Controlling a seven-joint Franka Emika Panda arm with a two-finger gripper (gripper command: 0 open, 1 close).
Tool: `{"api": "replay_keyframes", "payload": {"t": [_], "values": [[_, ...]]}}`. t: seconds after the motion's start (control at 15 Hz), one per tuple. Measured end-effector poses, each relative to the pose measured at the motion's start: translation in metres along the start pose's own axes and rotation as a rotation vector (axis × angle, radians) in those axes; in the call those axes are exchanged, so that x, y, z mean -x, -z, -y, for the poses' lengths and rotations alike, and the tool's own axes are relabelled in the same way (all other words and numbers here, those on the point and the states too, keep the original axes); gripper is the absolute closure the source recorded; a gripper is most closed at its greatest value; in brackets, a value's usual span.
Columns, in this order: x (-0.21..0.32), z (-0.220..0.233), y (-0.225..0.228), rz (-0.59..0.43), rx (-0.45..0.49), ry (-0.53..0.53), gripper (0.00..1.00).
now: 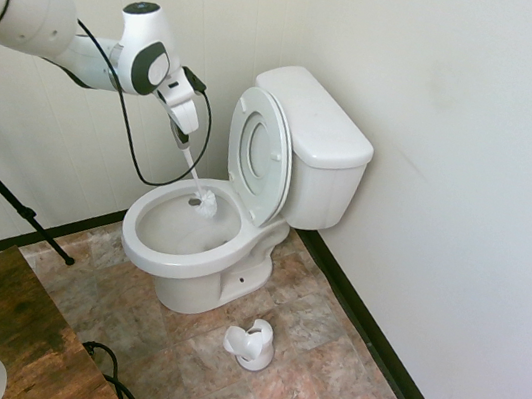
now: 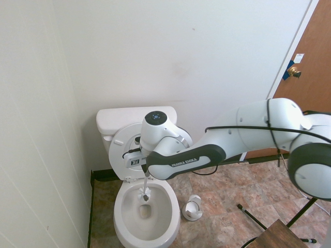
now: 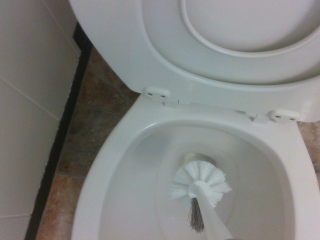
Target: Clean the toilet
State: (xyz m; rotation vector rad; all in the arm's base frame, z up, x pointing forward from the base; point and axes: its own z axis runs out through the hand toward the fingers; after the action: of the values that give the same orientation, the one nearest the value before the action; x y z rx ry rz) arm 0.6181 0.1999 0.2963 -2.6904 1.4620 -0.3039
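Standing in the corner where two pale walls meet, the toilet [image 1: 246, 196] is big, white and shiny; its boxy tank [image 1: 318, 137] sits against the back wall with a flat lid on top; the round seat and lid [image 1: 261, 154] are both flipped up and lean back on the tank, and two small white hinges show at the base of the seat in the wrist view; the bowl [image 2: 147, 214] is egg-shaped, open and smooth inside, with a dark drain hole near the bottom; a small hole shows low on the side of its base; the floor around it is brown and tan tile with a black strip along the wall; the white robot arm [image 2: 248, 134] reaches over the bowl, and the words "FRANKA EMIKA" [image 2: 178, 161] can be read in white on its dark band; the gripper [image 1: 184, 136] points almost straight down and its fingers are squeezed tight on the thin handle of a toilet brush [image 1: 205, 200]; the brush head [image 3: 200, 185] is white and bristly and hangs inside the bowl near the back, just under the raised seat; a small white brush holder [image 1: 251, 344] stands on the floor beside the toilet, well apart from the brush.
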Motion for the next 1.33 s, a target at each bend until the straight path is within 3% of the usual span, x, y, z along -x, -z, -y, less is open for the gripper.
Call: {"api": "replay_keyframes", "payload": {"t": [0.47, 0.87, 1.33], "values": [[0.005, 0.021, -0.056, 0.01, 0.038, -0.009, 1.0], [-0.005, 0.048, -0.141, 0.041, 0.034, -0.047, 1.0], [0.032, 0.071, -0.167, 0.02, 0.034, 0.011, 1.0]]}}
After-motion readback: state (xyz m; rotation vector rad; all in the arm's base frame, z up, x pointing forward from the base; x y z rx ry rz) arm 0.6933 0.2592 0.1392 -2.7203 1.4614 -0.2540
